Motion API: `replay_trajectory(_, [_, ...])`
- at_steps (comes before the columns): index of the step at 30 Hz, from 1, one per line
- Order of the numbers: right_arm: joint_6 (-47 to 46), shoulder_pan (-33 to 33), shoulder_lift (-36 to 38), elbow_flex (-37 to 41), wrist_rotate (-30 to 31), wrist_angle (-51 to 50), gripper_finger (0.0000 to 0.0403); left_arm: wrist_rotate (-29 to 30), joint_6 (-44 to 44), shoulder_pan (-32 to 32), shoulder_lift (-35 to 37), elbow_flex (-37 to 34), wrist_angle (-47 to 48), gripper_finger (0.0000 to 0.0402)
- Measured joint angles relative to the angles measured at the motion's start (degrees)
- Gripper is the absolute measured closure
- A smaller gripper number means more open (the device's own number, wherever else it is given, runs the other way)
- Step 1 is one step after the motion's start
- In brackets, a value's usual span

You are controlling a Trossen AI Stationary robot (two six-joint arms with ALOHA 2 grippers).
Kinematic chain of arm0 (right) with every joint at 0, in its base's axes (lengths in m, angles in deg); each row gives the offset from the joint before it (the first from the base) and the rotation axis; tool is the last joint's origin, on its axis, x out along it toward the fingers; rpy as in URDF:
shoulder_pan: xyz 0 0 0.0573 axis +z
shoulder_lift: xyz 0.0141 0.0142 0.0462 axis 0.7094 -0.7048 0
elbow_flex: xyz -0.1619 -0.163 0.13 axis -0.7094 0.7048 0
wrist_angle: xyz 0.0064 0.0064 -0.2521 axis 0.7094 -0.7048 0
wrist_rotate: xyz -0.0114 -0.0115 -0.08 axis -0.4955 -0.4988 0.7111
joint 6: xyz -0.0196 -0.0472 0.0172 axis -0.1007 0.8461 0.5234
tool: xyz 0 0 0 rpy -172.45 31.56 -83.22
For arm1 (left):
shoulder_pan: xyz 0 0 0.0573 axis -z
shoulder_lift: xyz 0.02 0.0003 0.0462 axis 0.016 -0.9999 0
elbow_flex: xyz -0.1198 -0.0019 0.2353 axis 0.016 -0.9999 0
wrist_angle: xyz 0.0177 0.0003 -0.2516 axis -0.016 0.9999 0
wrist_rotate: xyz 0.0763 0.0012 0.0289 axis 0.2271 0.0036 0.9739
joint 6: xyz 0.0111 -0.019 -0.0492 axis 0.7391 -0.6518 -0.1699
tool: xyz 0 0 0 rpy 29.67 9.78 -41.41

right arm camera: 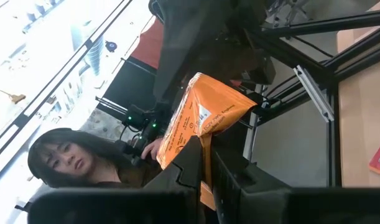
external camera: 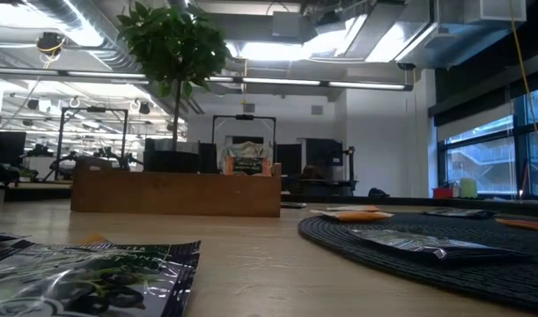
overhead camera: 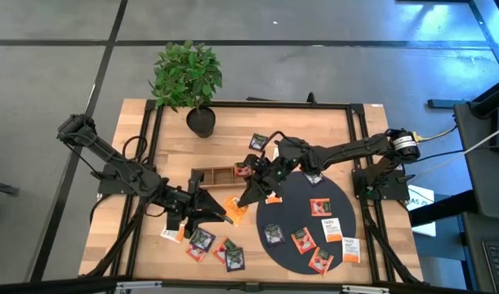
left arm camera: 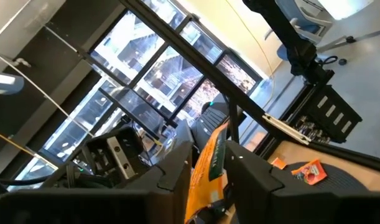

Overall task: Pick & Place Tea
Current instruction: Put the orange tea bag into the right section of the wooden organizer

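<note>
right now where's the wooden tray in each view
high view: wooden tray mid-table, just below the potted plant.
low view: wooden tray centre-left, potted plant rising behind it.
left wrist view: not in it.
right wrist view: not in it.
shared landmark: the potted plant.

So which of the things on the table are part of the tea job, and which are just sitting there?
Job:
- orange sachet, pinched by the right tool, the left tool closing on it
- loose tea sachets
- wooden tray

Lying about:
- potted plant
- black round mat, only underlay
</note>
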Motion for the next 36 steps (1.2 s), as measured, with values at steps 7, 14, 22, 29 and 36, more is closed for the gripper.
replay_trajectory(7, [0.02, 0.0, -0.02, 0.0, 1.24, -0.02, 0.0377, 0.91, 0.0, 0.0, 0.0, 0.0, 0.12, 0.0369])
replay_trajectory(14, [0.32, 0.04, -0.02, 0.0, 2.53, 0.0, 0.0377, 1.29, 0.0, 0.0, 0.0, 0.0, 0.12, 0.0398])
replay_trajectory(22, [6.64, -0.35, -0.02, 0.0, 0.28, -2.6, 0.0342, 0.26, -0.16, 0.66, 0.22, -0.02, 0.21, 0.0399])
replay_trajectory(29, [12.69, -3.17, -0.07, 0.02, 3.83, -22.61, 0.0293, 1.02, -8.15, 2.73, 2.18, -0.01, -0.37, 0.0399])
replay_trajectory(36, [26.1, -3.98, 0.93, 0.07, 12.75, -27.67, 0.0286, 20.35, -32.42, 3.52, 3.45, 0.0, 1.51, 0.0399])
